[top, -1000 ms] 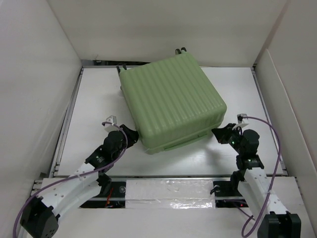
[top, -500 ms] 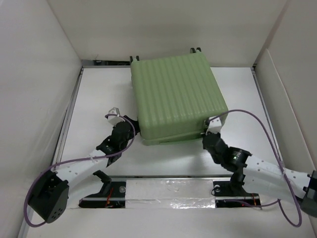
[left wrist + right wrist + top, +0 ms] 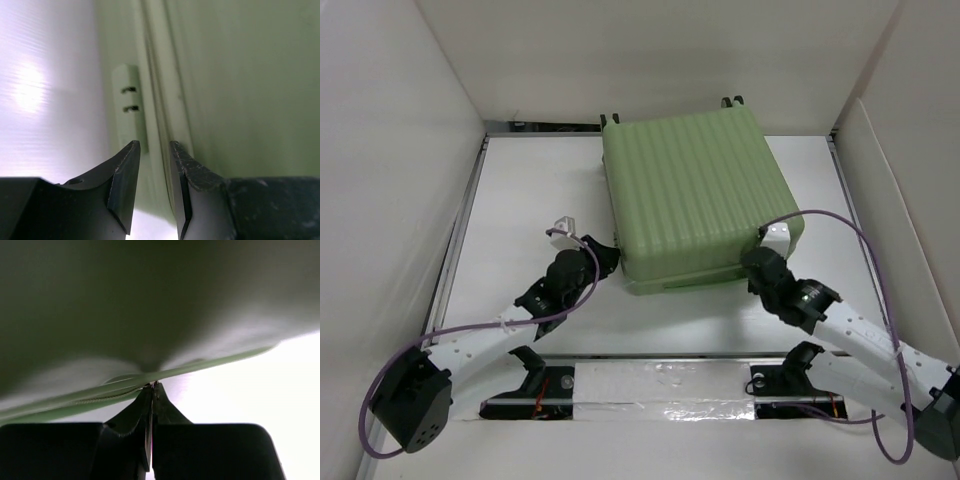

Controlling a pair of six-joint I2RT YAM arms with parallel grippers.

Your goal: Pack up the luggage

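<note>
Looking down from above, the luggage [image 3: 690, 195] lies shut and flat on the far right part of the desk [image 3: 530, 190], with its wheels [image 3: 731, 100] at its far edge. The left claw [image 3: 608, 262] sits at its near left corner, and the right claw [image 3: 757, 262] at its near right corner.

From the left wrist, the jaws stand a little apart astride the seam ridge [image 3: 159, 100]. I cannot tell whether they pinch it. A sideways pull could scrape them off.

From the right wrist, the jaws are pressed together, tips on the zip line [image 3: 90, 396]. Anything between them is too small to see. A tug may slide the whole case instead.
</note>
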